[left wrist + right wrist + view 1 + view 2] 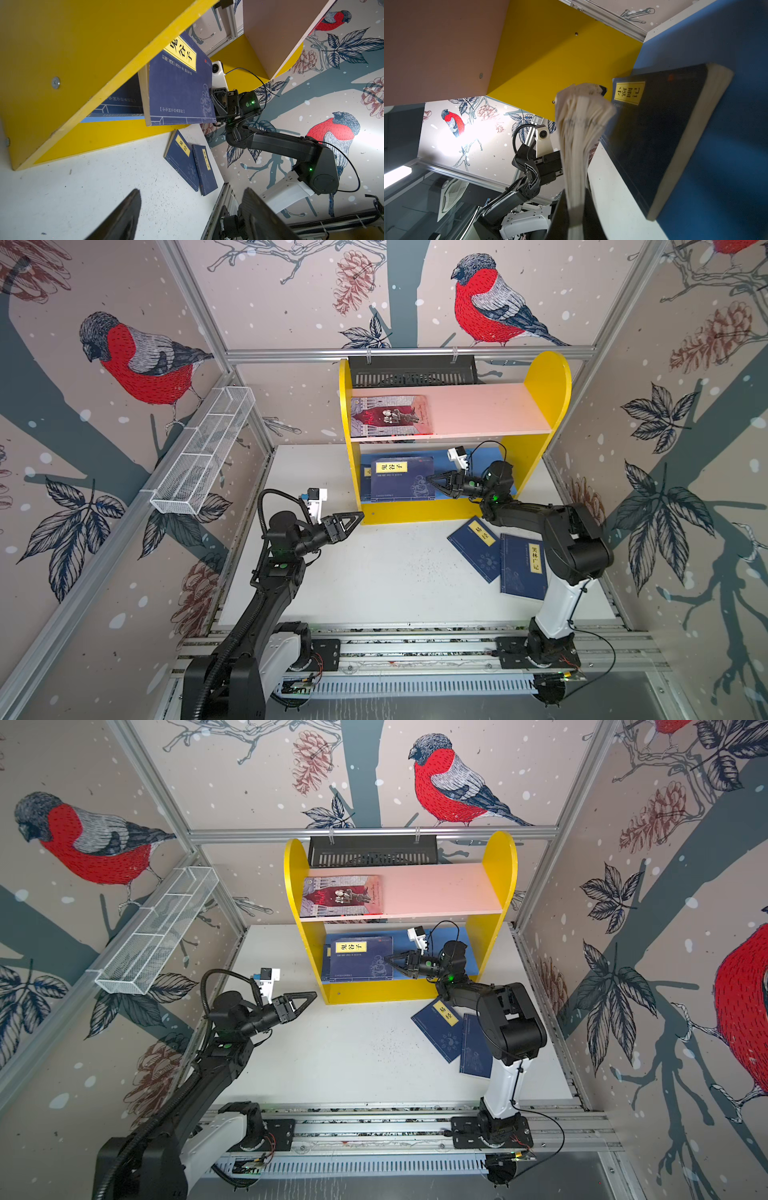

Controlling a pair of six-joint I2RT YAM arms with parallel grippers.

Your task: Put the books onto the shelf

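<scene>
Low in the centre of both top views, under the pink upper board [478, 410], a navy held book [401, 481] hangs over the blue lower board [726, 41] of the shelf [548, 377]. The right gripper [431, 482] is clamped on its right-hand edge, pages fanning out between the jaws in the right wrist view. From that gripper the book stretches to picture left, toward the yellow side panel [349, 427]. Its yellow label reads left to right, so I judge its long axis to lie along the board. Beneath it lies a second navy book [654, 128], flat on the blue board, so setting down means stacking onto it. Whether the two already touch I cannot tell. The left gripper [353, 520], jaws apart and empty, hovers just outside the shelf's front left corner. At lower right two table books [478, 547] lie edge to edge on the white table [374, 572], nearer the right arm [573, 543], which hides part of one. The red book [388, 416] rests at the left end of the pink board. The second navy book is mostly covered in the top views.
</scene>
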